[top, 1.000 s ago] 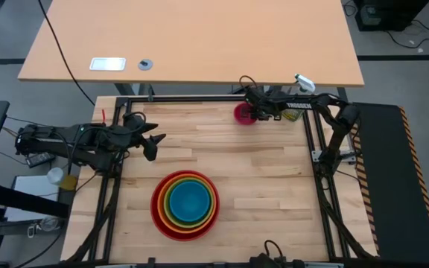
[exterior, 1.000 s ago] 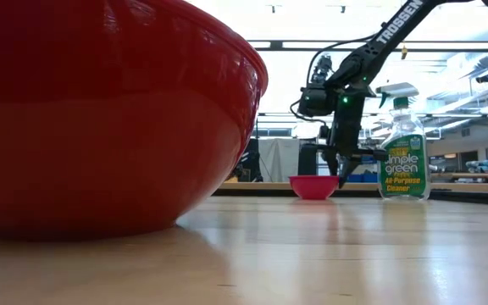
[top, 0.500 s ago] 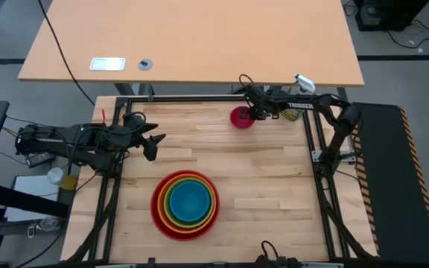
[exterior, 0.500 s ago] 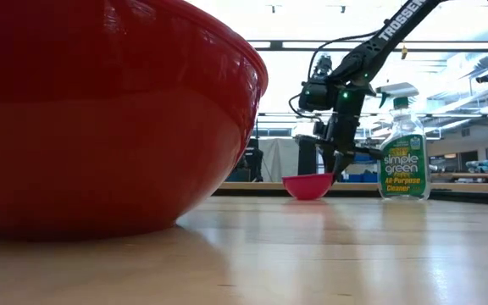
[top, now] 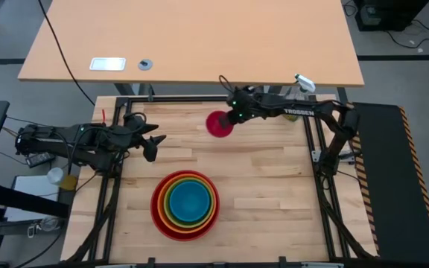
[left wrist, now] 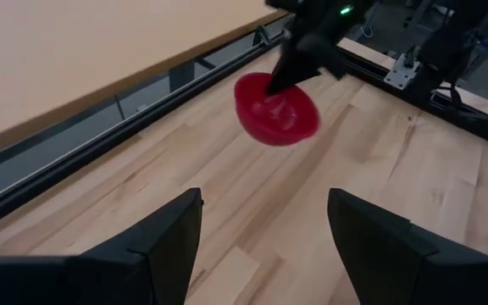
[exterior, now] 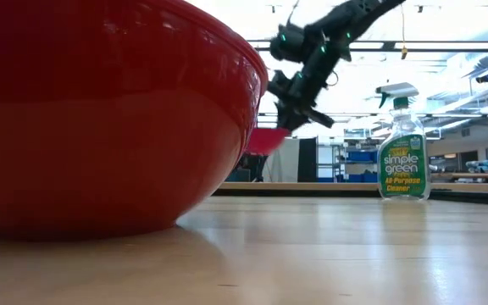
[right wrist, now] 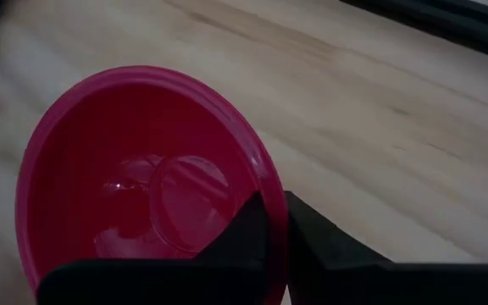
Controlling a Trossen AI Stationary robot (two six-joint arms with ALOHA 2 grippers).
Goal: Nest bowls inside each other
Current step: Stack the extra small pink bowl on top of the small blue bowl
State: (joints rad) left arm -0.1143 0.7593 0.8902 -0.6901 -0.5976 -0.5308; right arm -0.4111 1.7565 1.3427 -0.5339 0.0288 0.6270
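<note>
I see the right gripper (top: pixel 232 119) clamped on the pink bowl's (top: pixel 218 124) rim, holding it clear above the wood tabletop (top: pixel 274 171). Left gripper (top: pixel 152 141) waits apart, near the left edge. 5 nested bowls (top: pixel 185 204) sit near the front. Spray bottle (exterior: pixel 402 146) stands at the far edge; bright workshop behind.

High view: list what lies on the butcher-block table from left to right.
left gripper, open and waiting → stack of nested bowls → pink bowl, held by its rim in the right gripper → spray bottle at the far right corner.
</note>
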